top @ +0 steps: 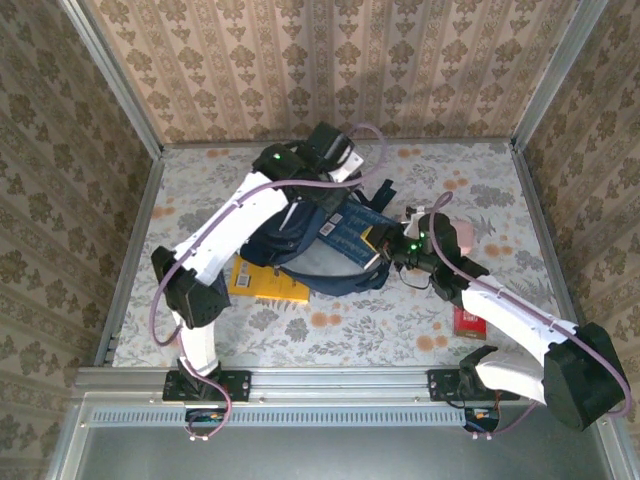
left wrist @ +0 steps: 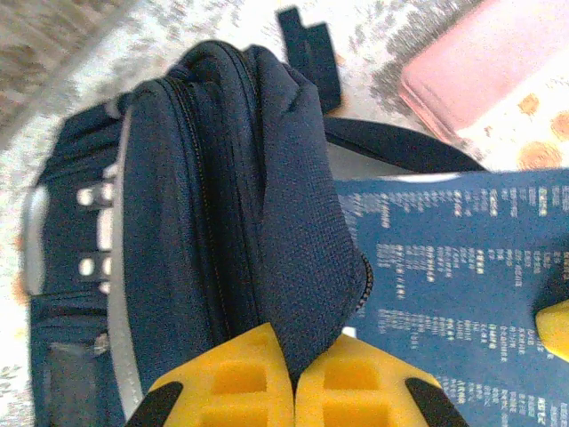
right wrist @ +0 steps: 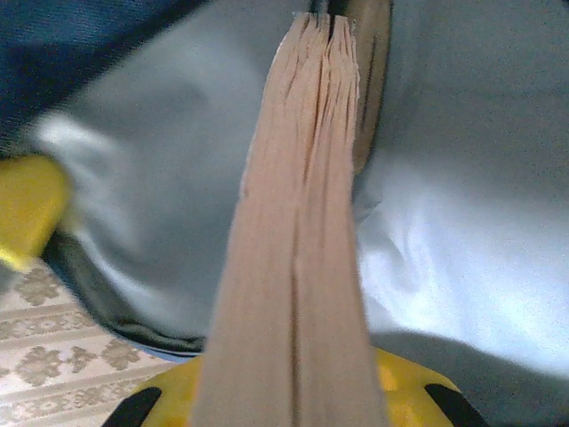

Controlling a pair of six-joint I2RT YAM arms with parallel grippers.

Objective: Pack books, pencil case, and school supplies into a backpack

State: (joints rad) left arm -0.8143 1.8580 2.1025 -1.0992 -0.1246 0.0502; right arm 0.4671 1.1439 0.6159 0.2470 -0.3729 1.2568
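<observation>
The navy backpack (top: pixel 290 235) lies at the table's middle with its mouth facing right. My left gripper (left wrist: pixel 295 365) is shut on the fabric flap (left wrist: pixel 302 231) beside the zipper, at the pack's upper edge (top: pixel 315 190). A navy book (top: pixel 345 230) with white print (left wrist: pixel 444 267) sticks partly into the opening. My right gripper (top: pixel 385 255) is shut on that book; its tan page edges (right wrist: pixel 298 267) run between the jaws toward the grey lining (right wrist: pixel 444 222). A yellow book (top: pixel 262 282) lies half under the backpack. A pink box (top: pixel 460 235) sits right of it.
A small red pack (top: pixel 467 320) lies near the right arm's forearm. A dark strap (left wrist: pixel 307 49) trails off the backpack toward the back. Metal rails edge the table left (top: pixel 130 250) and right (top: pixel 545 240), with patterned walls beyond.
</observation>
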